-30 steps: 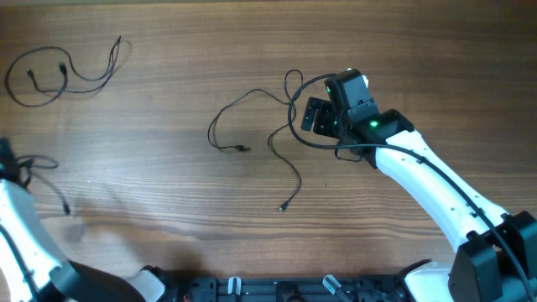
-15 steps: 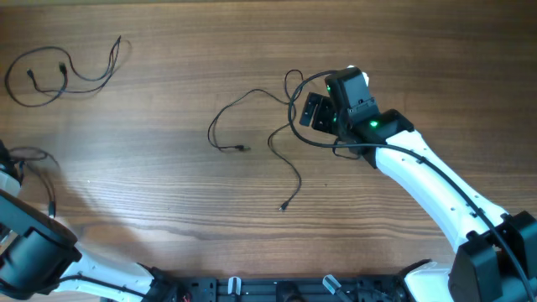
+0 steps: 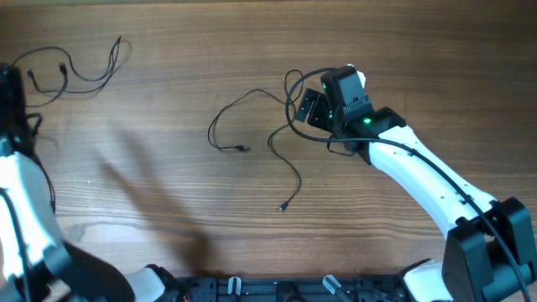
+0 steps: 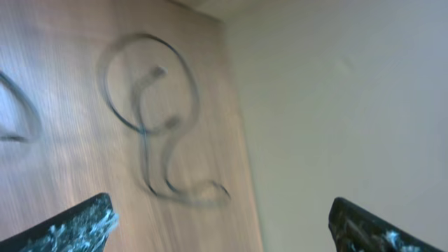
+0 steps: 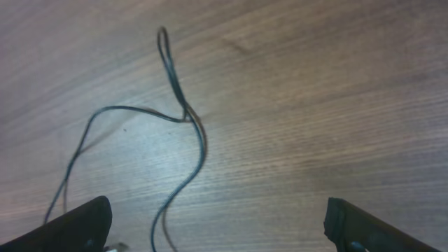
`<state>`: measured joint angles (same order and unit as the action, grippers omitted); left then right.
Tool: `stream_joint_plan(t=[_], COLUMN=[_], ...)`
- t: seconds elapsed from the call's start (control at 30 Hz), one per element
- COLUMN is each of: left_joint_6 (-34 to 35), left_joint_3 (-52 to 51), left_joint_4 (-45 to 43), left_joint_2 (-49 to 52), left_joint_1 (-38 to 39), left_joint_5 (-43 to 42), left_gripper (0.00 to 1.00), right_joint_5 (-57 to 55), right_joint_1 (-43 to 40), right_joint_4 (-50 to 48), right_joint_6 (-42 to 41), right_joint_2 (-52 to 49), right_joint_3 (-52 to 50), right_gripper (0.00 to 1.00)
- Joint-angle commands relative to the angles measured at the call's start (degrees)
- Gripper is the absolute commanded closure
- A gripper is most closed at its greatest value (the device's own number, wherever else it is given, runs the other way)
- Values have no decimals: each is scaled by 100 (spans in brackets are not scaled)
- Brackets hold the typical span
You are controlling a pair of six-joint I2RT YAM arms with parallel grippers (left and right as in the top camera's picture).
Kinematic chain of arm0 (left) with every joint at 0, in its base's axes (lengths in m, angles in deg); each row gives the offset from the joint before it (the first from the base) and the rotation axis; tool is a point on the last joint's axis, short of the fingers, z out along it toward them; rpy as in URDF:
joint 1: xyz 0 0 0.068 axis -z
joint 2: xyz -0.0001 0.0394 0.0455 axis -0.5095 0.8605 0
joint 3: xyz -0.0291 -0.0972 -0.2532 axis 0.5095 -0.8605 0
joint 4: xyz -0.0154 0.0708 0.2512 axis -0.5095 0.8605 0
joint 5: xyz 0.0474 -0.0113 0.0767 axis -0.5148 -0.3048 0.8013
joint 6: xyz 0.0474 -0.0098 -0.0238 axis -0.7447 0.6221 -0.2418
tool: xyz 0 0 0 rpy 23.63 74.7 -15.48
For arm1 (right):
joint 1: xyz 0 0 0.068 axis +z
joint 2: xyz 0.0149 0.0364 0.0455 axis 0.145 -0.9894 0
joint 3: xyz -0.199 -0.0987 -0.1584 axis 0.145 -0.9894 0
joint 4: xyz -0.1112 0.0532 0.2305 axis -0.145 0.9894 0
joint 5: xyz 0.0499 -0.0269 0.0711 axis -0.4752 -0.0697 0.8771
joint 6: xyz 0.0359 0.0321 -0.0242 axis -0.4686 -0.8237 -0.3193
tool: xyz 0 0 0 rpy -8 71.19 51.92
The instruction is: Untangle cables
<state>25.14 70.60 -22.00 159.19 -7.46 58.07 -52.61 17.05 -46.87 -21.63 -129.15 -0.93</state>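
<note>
Thin black cables lie in three places. One loose looped cable [image 3: 80, 77] rests at the far left; the left wrist view shows it blurred [image 4: 143, 98], ahead of my left gripper [image 4: 224, 231], which is open and empty. A second tangle [image 3: 252, 105] lies mid-table, with one tail ending in a plug [image 3: 242, 149] and another tail [image 3: 284, 207] reaching toward the front. My right gripper [image 3: 306, 109] hovers over this tangle's right end, open. In the right wrist view the crossed strands [image 5: 185, 115] run down between its fingertips [image 5: 77, 224], not pinched.
The left arm [image 3: 21, 201] rises along the left table edge. The table's far-left edge [image 4: 234, 119] meets a pale wall. The right arm's own thicker black cable [image 3: 323, 138] loops by its wrist. Black base hardware [image 3: 277, 289] lines the front edge.
My left gripper has gone from shut to open, and the left arm has swung back toward the far-left cable. The right gripper has shifted slightly left and away over the middle tangle.
</note>
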Motion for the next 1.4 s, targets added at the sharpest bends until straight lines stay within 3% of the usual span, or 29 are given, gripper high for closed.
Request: stream_joint_plan(t=[0.0,0.07,0.1,0.17,0.27,0.4,0.53,0.63,0.7,0.73,0.83,0.9,0.97,1.03,1.13,1.17,1.23,1.37], left_joint_6=[516,992,1005,-345,-1818,-3141,-4697,-4706,-4739,-5119,-5128,-5445,-6498,-6474,-6478,-6476,-6242,-5744], left_joint_3=[63,63,59,59,57,57,59,57,59,59,59,59,59,59,59,61,61,61], left_joint_4=[1346,2273,2579,2564,2516,2142,531,-658,-1244,-1506,-1832,-1803,-1725,-1528,-295,-170,-42,31], left_joint_2=[-472,-332,-210,46,273,750,1357,1725,2052,2350,2968,3167,3228,3228,3215,3202,3071,2350], left_joint_1=[614,581,553,669,1261,2898,4343,5265,5643,5869,6008,5982,5936,5888,5842,5842,5842,5842], left_joint_5=[2337,2514,2079,304,-820,-184,-103,-98,72,282,680,662,667,575,-811,-925,-1130,-1316], left_gripper=[0,0,0,0,0,0,0,0,0,0,0,0,0,0,10,11,2,0], right_joint_5=[48,46,-50,-61,-149,-940,-3073,-4138,-4227,-4218,-3884,-3519,-3281,-3263,-3156,-3158,-3158,-3106], right_joint_1=[2,2,2,2,2,2,2,2,2,2,2,2,2,2,2,2,2,2], right_joint_4=[232,431,566,540,380,400,1270,1873,1969,2087,2337,2374,2465,2566,2621,2621,2618,2717], right_joint_6=[308,704,881,723,404,-98,-90,-92,-83,-85,-101,-101,-101,-101,-98,-101,-98,-101], right_joint_2=[83,92,92,168,522,1279,2400,3139,3327,3416,3392,3335,3279,3241,3204,3204,3198,3136], right_joint_3=[20,20,20,24,31,31,28,28,28,28,28,28,28,26,24,24,24,24], right_gripper=[0,1,0,0,0,0,0,0,0,0,0,0,0,0,0,0,0,0])
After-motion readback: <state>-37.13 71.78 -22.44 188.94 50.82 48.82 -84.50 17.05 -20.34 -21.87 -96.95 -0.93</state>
